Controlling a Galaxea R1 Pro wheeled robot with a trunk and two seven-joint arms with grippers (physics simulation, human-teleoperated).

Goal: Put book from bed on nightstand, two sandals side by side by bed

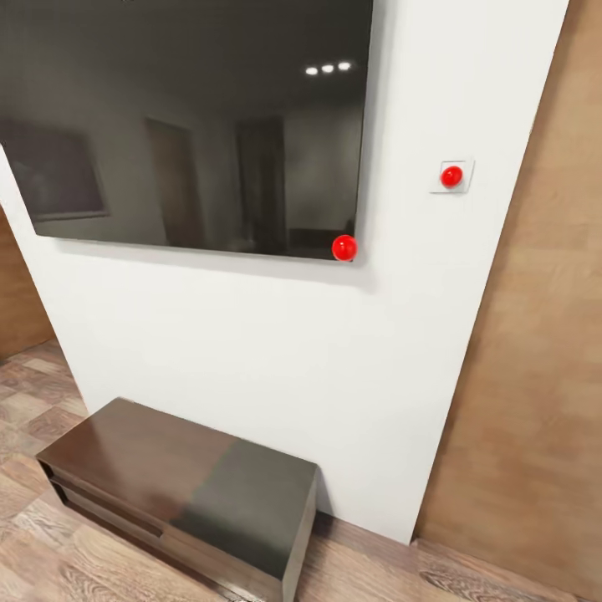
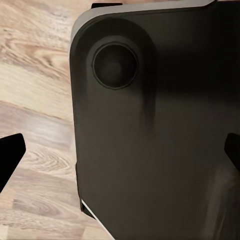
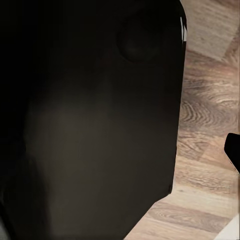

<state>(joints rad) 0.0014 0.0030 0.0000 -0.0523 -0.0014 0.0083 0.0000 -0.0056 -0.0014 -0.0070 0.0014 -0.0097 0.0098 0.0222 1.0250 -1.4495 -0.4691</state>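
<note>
**En route: facing TV wall, task items out of frame**

Left gripper (image 2: 120,150): two dark fingertips (image 2: 11,152) sit at opposite edges of the left wrist view, spread wide, nothing between them. Beneath them, the robot's own dark base panel (image 2: 150,125) with a round recessed boss, and wood-plank floor (image 2: 35,75) alongside.

Right gripper: one dark fingertip (image 3: 234,146) at the frame edge in the right wrist view; the other is not seen, so how far it is open cannot be told. Nothing seen in its grasp. The same kind of dark base panel (image 3: 90,125) lies below it, plank floor (image 3: 205,125) beside.

Head view: white wall (image 1: 251,334) directly ahead, carrying a large dark wall-mounted TV (image 1: 184,125) with a red knob (image 1: 344,247) at its lower corner. A wall switch plate (image 1: 452,176) with a red button is beside the TV. Below stands a low glossy dark-brown TV bench (image 1: 184,485), against the wall. Wood-panelled surface (image 1: 535,334) flanks the white wall.

Book, bed, nightstand, sandals: location cannot be told.
</note>
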